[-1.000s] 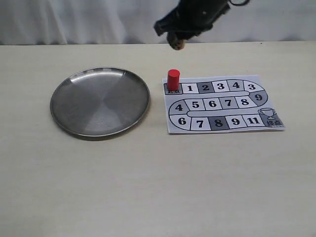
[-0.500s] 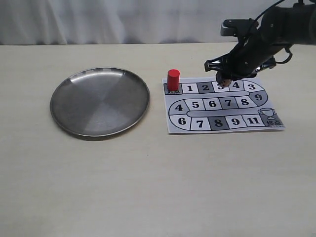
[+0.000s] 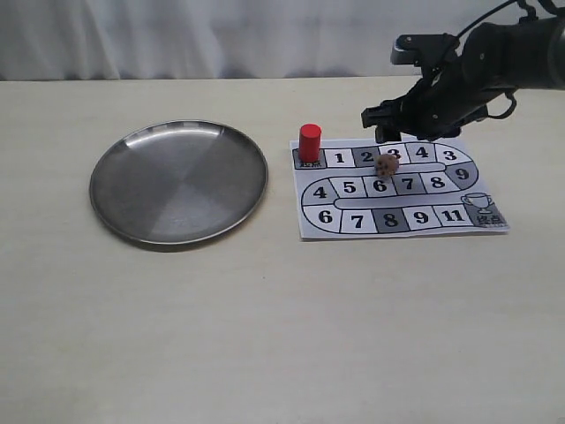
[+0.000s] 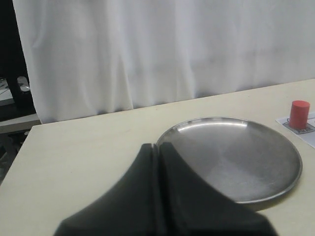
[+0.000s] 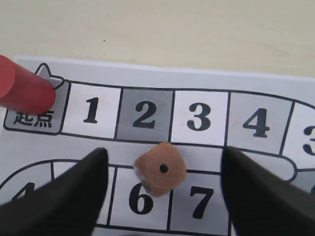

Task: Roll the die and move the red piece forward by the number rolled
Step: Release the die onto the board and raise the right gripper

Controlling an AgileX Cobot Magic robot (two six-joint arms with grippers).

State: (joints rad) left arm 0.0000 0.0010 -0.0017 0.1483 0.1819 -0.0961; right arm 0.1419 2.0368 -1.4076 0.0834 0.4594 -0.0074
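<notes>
Right gripper (image 3: pixel 402 132) (image 5: pixel 163 151): jaws spread wide and empty, hanging low over the number board's top row.
Die (image 3: pixel 386 164) (image 5: pixel 160 168): free of both fingers, seen between them in the right wrist view, over the line where squares 6 and 7 meet just under 2 and 3. The face toward that camera shows one pip. Whether it lies at rest cannot be told.
Board (image 3: pixel 357 203) (image 5: pixel 197 73): flat paper sheet on the table (image 3: pixel 282 318).
Red piece (image 3: pixel 310 142) (image 5: pixel 24 93) (image 4: pixel 299 114): upright on the dark start square, just beside square 1.
Plate (image 3: pixel 177 181) (image 4: pixel 236 157): round metal, left of the board, apart from it.
Left gripper (image 4: pixel 157 147): fingers pressed together with nothing between, above the table near the plate.
</notes>
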